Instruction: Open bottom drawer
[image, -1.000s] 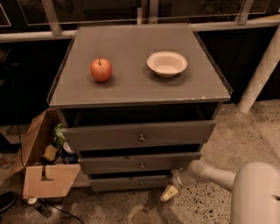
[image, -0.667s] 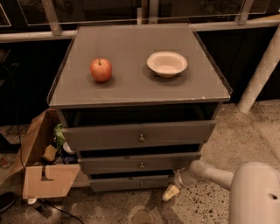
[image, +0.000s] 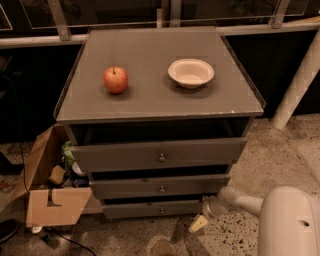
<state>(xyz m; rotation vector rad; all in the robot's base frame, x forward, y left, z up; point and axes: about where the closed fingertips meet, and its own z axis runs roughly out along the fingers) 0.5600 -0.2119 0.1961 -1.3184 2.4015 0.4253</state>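
A dark grey chest has three drawers stacked in steps. The bottom drawer is the narrowest and lowest, with a small brass knob at its centre. It stands out the least of the three. My gripper is low by the floor, just right of and slightly in front of the bottom drawer's right end. Its pale tip points down-left. My white arm reaches in from the lower right. The gripper is apart from the knob.
The mid-sized drawer and the wide top drawer stand out above it. A red apple and a white bowl sit on the chest top. An open cardboard box with clutter stands at the left. A white post rises at the right.
The gripper has edged very slightly to the right and down. The drawers have not moved.
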